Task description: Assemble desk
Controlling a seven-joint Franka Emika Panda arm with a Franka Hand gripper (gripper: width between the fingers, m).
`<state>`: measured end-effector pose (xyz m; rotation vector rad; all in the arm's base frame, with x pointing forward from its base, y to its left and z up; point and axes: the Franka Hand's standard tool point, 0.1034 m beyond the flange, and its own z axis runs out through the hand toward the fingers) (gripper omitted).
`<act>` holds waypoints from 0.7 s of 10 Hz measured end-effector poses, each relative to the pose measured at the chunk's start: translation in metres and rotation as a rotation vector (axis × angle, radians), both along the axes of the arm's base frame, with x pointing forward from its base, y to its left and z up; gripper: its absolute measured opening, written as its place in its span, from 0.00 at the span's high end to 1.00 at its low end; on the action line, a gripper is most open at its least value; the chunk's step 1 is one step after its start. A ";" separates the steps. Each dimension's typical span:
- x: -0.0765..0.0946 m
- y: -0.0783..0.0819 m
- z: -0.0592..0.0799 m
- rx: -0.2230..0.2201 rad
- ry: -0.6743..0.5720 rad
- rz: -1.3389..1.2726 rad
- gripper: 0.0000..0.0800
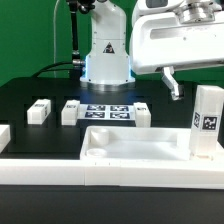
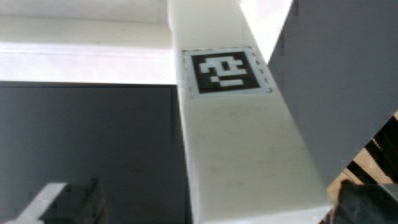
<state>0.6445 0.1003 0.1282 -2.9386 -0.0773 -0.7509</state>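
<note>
One leg upright at panel corner, I judge it not yet screwed fully in; three loose legs beyond panel, mine to do. Gripper jaws apart, holding nothing.

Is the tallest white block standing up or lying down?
Upright: the leg stands on end by the panel, long side vertical, tag facing the camera.

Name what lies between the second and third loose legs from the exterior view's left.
The marker board, flat on the black table; the exterior view shows it.
</note>
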 end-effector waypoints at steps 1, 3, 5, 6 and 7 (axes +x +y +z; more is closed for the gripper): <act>0.005 0.000 0.007 0.001 0.031 0.003 0.19; 0.008 0.001 0.006 0.002 0.102 0.009 0.19; 0.008 0.002 0.005 0.002 0.235 0.022 0.19; 0.006 0.004 0.002 0.002 0.319 0.033 0.19; 0.008 0.006 0.001 0.004 0.371 0.041 0.19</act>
